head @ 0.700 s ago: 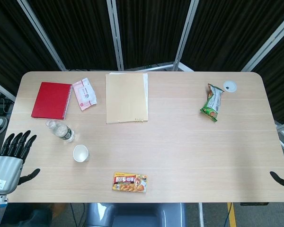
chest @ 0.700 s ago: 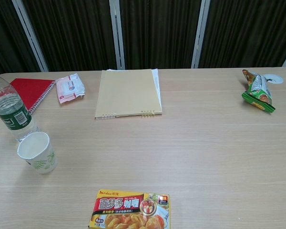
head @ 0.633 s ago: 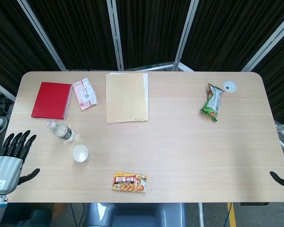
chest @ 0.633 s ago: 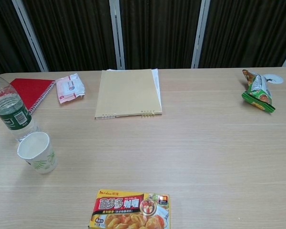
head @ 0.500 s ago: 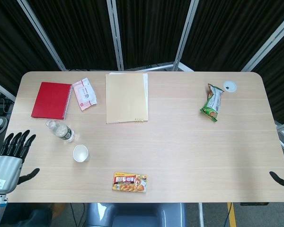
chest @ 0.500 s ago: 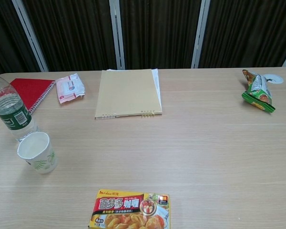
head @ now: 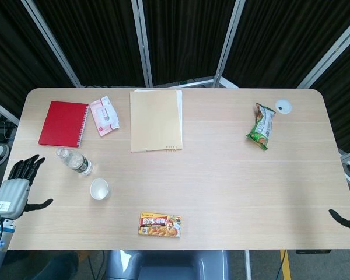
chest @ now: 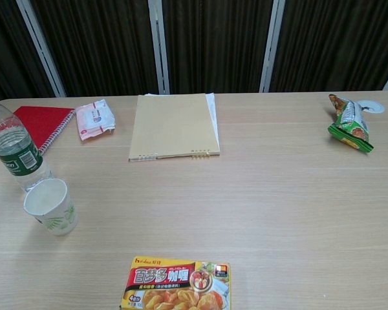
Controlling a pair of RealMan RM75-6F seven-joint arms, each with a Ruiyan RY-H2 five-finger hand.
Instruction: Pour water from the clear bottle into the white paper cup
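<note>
Nearest you, a yellow and red curry box (chest: 176, 283) lies flat by the front edge of the light wooden table (head: 221, 175). Your left hand (head: 14, 188) hangs at the table's left edge, holding nothing, its black fingers (head: 27, 165) spread apart and pointing away from you. Only the dark thumb and part of another finger of your right hand (head: 343, 220) show at the right edge of the head view, so you cannot tell how its fingers lie.

A little further in, on the left side, the white paper cup (chest: 50, 206) stands upright with its mouth open. The clear plastic bottle with a green label (chest: 15, 150) stands upright just behind and left of the cup, near it; from these views you cannot tell whether they touch. Your left hand is apart from both.

Beyond them lie a red spiral-bound notebook (head: 63, 123) and, beside it, a pink and white tissue pack (head: 104, 115). A tan paper folder (head: 155, 119) rests mid-table. Far right, a green snack bag (head: 261, 127) lies near a small white round disc (head: 283, 106).
</note>
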